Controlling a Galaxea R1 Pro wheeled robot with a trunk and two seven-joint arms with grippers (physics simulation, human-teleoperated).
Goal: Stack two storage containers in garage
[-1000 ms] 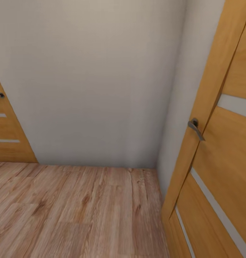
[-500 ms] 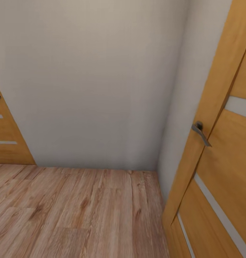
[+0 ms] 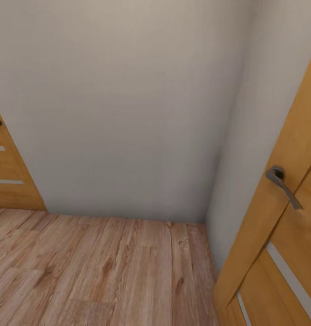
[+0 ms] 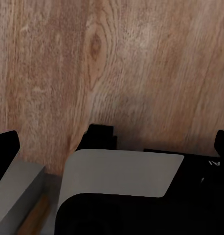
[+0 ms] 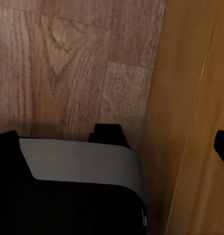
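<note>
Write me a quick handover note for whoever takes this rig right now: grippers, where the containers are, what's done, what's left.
Left gripper and right gripper: fingertips wide apart, nothing between them, both hanging over the wood-plank floor.
Head view faces a blank white wall in a corner, an orange-wood door with a lever handle close at right, another door at left.
No container in view and neither gripper carries one; nothing here shows any delivered.
Left: fetch both, stack in garage.

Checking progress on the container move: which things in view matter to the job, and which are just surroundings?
Belonging to the job:
- none of the containers are in view
- wood-plank floor, as in the living room

Just surroundings:
- white wall
- orange-wood door with lever handle
- second door
</note>
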